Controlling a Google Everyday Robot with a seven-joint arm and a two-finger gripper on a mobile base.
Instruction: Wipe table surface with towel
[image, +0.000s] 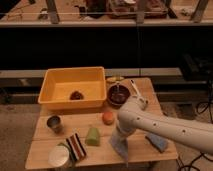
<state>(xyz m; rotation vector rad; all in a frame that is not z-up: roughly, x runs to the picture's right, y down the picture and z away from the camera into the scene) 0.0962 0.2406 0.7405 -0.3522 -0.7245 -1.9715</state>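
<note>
The table surface (60, 137) is a pale wooden plank top. My gripper (120, 134) is at the end of the white arm that reaches in from the right, low over the front middle of the table. It is shut on the towel (120, 148), a limp pale grey-blue cloth that hangs from it. The towel's lower part lies on the planks near the front edge. The fingers are mostly hidden behind the wrist and the cloth.
Left of the towel are a green block (92, 136), a striped cloth (76, 146), a white round lid (60, 156) and a metal cup (54, 123). An orange (108, 117) lies behind it. A blue pad (157, 142) lies right. A yellow tub (75, 102) and a dark bowl (119, 95) stand at the back.
</note>
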